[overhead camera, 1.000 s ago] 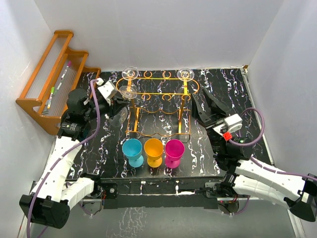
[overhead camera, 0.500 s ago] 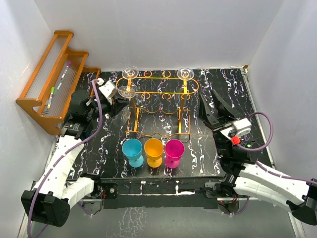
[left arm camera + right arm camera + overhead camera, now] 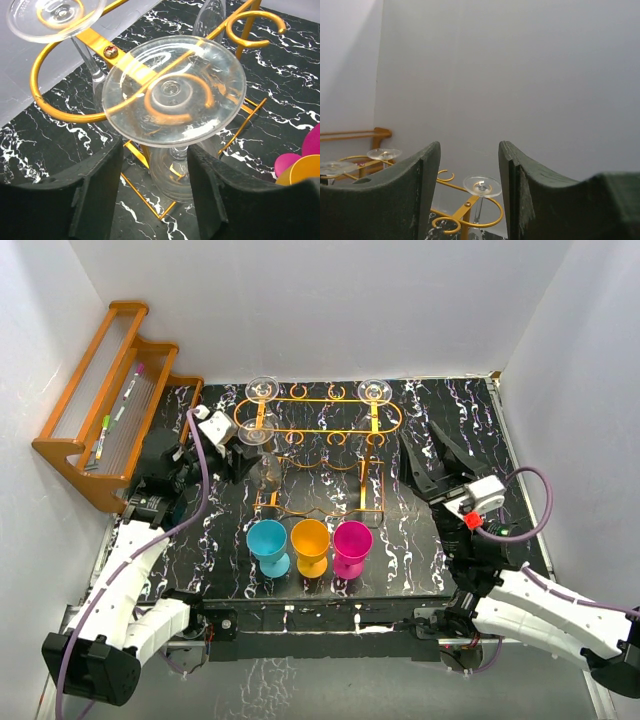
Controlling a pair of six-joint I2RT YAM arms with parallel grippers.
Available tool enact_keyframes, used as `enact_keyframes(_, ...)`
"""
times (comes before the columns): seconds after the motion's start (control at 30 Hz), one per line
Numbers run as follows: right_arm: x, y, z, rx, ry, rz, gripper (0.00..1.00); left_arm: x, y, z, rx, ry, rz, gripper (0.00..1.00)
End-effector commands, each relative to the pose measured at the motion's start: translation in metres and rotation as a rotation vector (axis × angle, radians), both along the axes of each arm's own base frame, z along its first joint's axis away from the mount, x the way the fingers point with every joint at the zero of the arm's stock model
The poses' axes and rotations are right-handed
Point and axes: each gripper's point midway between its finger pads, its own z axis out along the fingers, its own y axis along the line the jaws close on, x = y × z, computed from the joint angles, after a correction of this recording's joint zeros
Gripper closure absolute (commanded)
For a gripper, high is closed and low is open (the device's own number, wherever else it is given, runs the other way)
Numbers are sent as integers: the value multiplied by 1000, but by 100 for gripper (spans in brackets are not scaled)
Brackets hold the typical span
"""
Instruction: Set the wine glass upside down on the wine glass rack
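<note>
Wine glass (image 3: 172, 95): hangs foot-up in a wine glass rack (image 3: 95, 41) slot, apparently carried by its foot.
Left gripper (image 3: 155, 155): spread, flanking the bowl.
Right gripper (image 3: 469, 150): spread, empty.

No writing, number or brand mark can be read anywhere. The marker pens (image 3: 128, 388) on the wooden shelf (image 3: 128, 310), well off to the left of the left jaws, are too small for any print on them to be made out. The small red tab (image 3: 470, 522) just behind the right jaws shows no lettering that can be made out.
</note>
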Motion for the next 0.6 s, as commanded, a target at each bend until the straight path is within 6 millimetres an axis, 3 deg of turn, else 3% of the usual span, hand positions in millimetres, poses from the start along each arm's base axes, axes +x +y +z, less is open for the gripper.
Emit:
enact_keyframes(0.0, -1, 1, 12, -53, 38, 4, 46, -8, 8, 5, 42, -57, 13, 44)
enact_keyframes(0.13, 2, 13, 3, -156, 86, 24, 39, -18, 15, 7, 105, -68, 14, 37)
enact_keyframes(0.23, -7, 13, 7, -194, 80, 61, 21, -29, 24, 10, 200, -72, 7, 34)
enact_keyframes(0.27, -10, 12, 9, -204, 82, 72, 7, -35, 28, 7, 248, -55, -5, 32)
enact_keyframes(0.3, -12, 10, 12, -207, 87, 78, 2, -40, 32, 7, 299, -47, -17, 31)
enact_keyframes(0.47, -17, -7, 19, -189, 105, 56, 2, -79, 48, -1, 481, 77, -118, 30)
enact_keyframes(0.57, -18, -12, 16, -173, 116, 51, 2, -116, 49, -8, 549, 130, -265, 28)
